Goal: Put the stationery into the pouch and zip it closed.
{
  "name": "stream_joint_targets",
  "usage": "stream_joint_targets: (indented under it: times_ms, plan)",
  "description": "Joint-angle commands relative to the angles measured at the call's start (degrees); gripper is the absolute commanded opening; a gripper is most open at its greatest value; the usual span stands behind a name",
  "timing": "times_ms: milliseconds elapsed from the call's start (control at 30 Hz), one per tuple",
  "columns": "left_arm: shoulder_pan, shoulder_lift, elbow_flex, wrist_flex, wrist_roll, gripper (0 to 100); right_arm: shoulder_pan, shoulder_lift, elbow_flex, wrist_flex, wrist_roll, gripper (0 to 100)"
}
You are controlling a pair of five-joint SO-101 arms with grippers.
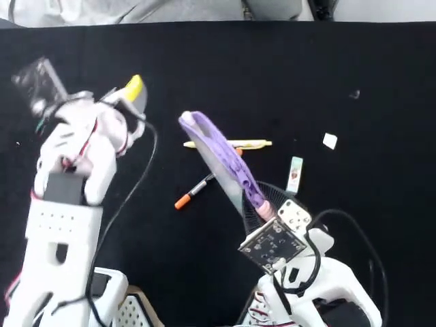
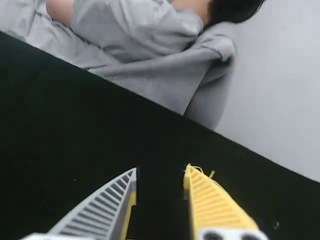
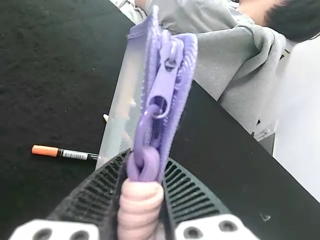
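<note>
Purple pouch [image 1: 219, 154] beside yellow pen [image 1: 255, 144], orange marker [image 1: 193, 193]

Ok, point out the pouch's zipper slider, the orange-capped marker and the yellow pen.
pouch [image 3: 162, 82], right wrist view, on its purple zipper slider.
marker [image 1: 194, 191], high view, on the middle of its barrel.
yellow pen [image 1: 252, 144], high view, on the barrel showing beside the pouch.

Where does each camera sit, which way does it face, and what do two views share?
High view: fixed above, looking down on the black table; shows both arms, the left gripper empty, the right gripper holding the pouch.
Left wrist view: on the left wrist, looking past its open fingers across the table to its edge.
Right wrist view: on the right wrist, looking along the clamped pouch, a marker beyond.
Shared: high and right wrist views both show pouch and marker.
</note>
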Motion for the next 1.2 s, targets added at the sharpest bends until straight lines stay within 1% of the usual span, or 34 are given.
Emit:
stream_joint_targets:
  times_ms: [0,133,200,300,467,633,767,900,1100,1167]
  plan:
    - [3.03,8.0,-14.9,7.03,-0.53,16,-1.58,-5.14,-1.63,1.32,0.35,1.1]
    - [6.99,14.33,-22.81,16.26,-0.53,20,-3.69,-5.14,-1.71,1.41,0.18,1.1]
    - [9.01,15.82,-24.13,19.25,-0.53,21,-3.69,-5.23,-1.54,1.41,0.18,1.1]
    - [10.59,16.79,-23.34,19.87,-0.53,21,-3.69,-5.23,-1.54,1.41,0.18,1.1]
    - [10.42,16.7,-20.44,20.04,-0.53,21,-3.69,-5.23,-1.45,1.41,0.18,1.1]
    - [10.77,16.7,-20.35,20.13,-0.35,21,-3.69,-5.23,-1.36,1.41,0.18,1.1]
    - [13.14,16.7,-20.0,20.22,3.34,21,-3.69,-5.23,-1.27,1.41,0.18,1.1]
    - [16.66,16.7,-21.67,23.47,4.4,21,-3.69,-5.23,-1.19,1.41,0.18,1.1]
    - [21.76,16.7,-26.95,31.82,4.4,21,-3.69,-5.23,0.13,0.97,0.18,1.1]
    - [22.9,16.7,-28.53,33.14,4.48,21,-3.69,-5.23,0.13,0.97,0.18,1.1]
